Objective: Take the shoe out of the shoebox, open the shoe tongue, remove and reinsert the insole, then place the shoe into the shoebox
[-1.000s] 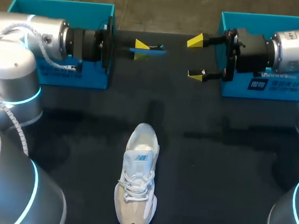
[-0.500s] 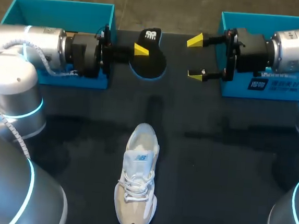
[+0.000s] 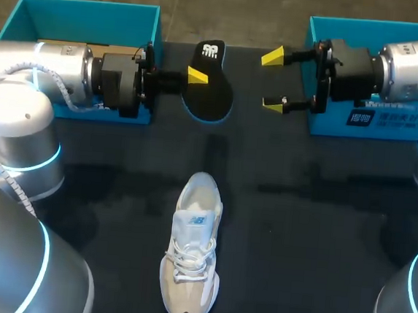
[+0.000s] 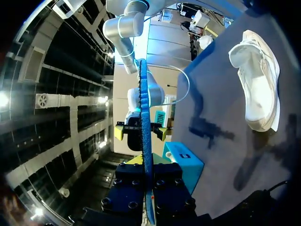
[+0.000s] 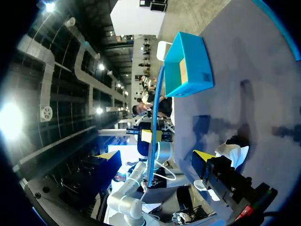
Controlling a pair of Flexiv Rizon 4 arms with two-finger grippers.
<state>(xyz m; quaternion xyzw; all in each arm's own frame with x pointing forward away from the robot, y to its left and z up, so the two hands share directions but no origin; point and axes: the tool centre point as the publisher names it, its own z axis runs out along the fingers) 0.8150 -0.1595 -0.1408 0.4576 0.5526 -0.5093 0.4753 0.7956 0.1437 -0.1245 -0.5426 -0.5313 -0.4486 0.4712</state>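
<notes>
My left gripper is clenched on the black insole, holding it near the table's far edge between 2 teal boxes. My right gripper hangs released near it. The white sneaker lies on the table, well apart.

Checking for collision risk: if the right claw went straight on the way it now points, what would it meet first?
Probably the insole, gripped in the left claw; it sits edge-on straight ahead of the open right claw. Depth is hard to judge.
</notes>
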